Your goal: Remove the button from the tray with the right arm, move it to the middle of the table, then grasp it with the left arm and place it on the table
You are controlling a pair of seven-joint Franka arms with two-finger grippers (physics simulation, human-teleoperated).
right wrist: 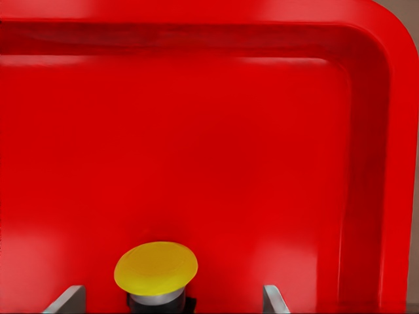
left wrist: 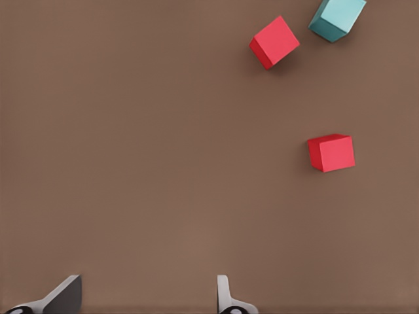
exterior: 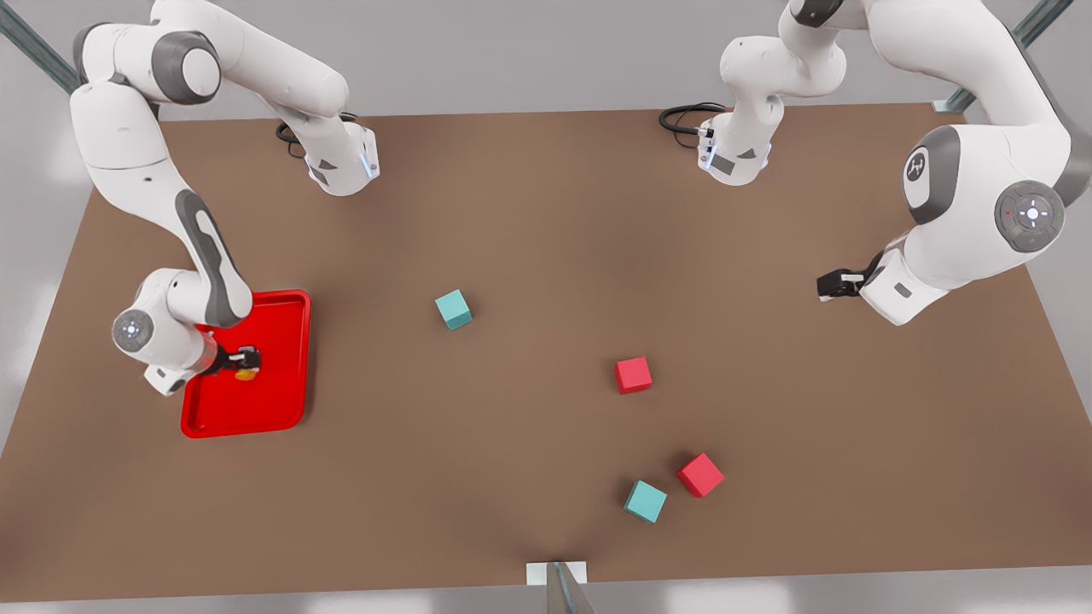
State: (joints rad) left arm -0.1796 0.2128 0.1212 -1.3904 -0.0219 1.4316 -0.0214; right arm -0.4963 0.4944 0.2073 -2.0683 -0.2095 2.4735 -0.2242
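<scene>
The button (exterior: 246,373), with its round yellow cap, sits in the red tray (exterior: 286,401) at the front view's left side of the brown table (exterior: 546,213). My right gripper (exterior: 246,362) is down in the tray, open. In the right wrist view its fingers (right wrist: 67,298) stand on either side of the button (right wrist: 156,267), clear of it, over the tray floor (right wrist: 196,144). My left gripper (exterior: 832,284) waits at the front view's right, above the table. It is open with nothing between its fingertips (left wrist: 226,297).
A teal cube (exterior: 453,309) lies near the table's middle, a red cube (exterior: 633,375) right of it. Another red cube (exterior: 700,474) and teal cube (exterior: 645,501) sit close together near the front edge. The left wrist view shows two red cubes (left wrist: 331,152) and a teal one (left wrist: 337,17).
</scene>
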